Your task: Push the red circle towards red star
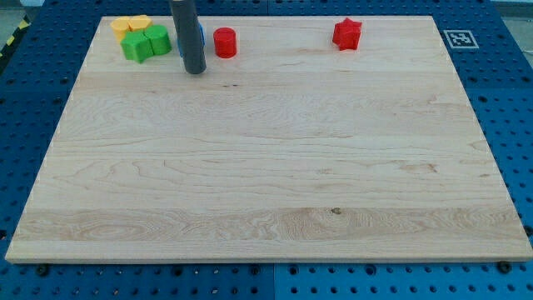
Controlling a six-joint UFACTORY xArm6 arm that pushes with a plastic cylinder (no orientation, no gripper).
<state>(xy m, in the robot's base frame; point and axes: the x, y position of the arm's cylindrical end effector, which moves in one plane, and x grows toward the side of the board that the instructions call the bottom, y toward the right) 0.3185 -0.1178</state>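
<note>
Near the view's top left corner of the wooden tabletop (266,167), two yellow blocks (131,23) touching each other, shapes unclear; just below them, two green blocks (145,42) pressed side by side. Further right, the dark rod, serving as end effector without jaws, so nothing to spread or pinch; my tip (195,70) down on the wood, just right of the green pair and just left of the red circle (225,42), apart from it. Behind the rod, one blue block (201,35), mostly hidden. Well right along the top edge, one red star (346,34), with bare wood between circle and star. At the top right corner, off the board, a printed marker tag (458,38).
</note>
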